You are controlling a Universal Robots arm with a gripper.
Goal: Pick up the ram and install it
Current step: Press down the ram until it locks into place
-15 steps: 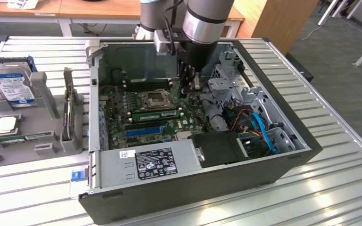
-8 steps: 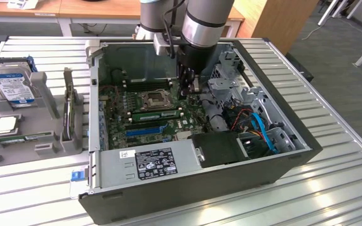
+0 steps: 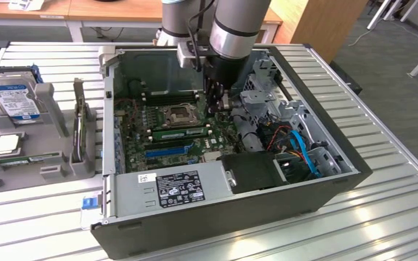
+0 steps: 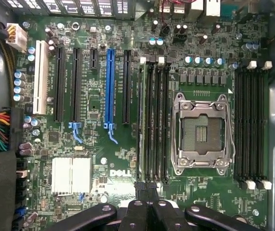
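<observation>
You see the gripper (image 4: 146, 188) with its fingers pressed together and nothing between them. It is over the motherboard (image 4: 209, 192), at one end of the slots. The ram (image 3: 180, 132) stands in a slot just beside the socket (image 3: 178, 115), inside the case (image 3: 216, 217).

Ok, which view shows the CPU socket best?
The wrist view: the socket is seen straight on and whole, with its metal frame and contact field plain. The exterior view shows the socket from farther off and at a slant, its contacts not made out.
</observation>
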